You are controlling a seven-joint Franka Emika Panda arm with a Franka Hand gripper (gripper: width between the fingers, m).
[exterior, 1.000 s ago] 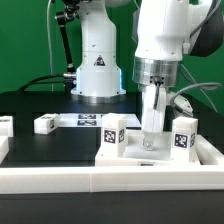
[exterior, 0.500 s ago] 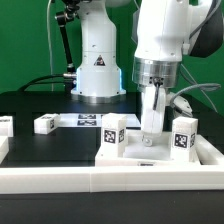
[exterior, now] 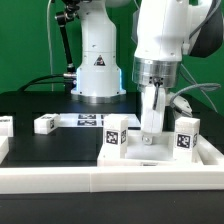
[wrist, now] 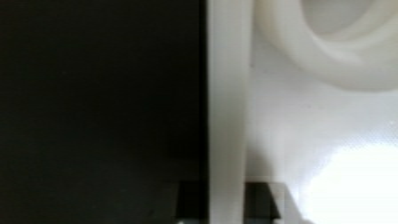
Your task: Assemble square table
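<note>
Closed since a second ago, your two-finger gripper is clamping the rim of the white plastic square tabletop, arm pointing straight down.

Flat white tabletop bears two upright tagged legs.

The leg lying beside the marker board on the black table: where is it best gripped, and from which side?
Probably from straight above, closing on the two long flat sides of the leg near its middle. It lies on its side, apart from the tabletop, so those faces look free, and flat parallel faces suit two fingers.
</note>
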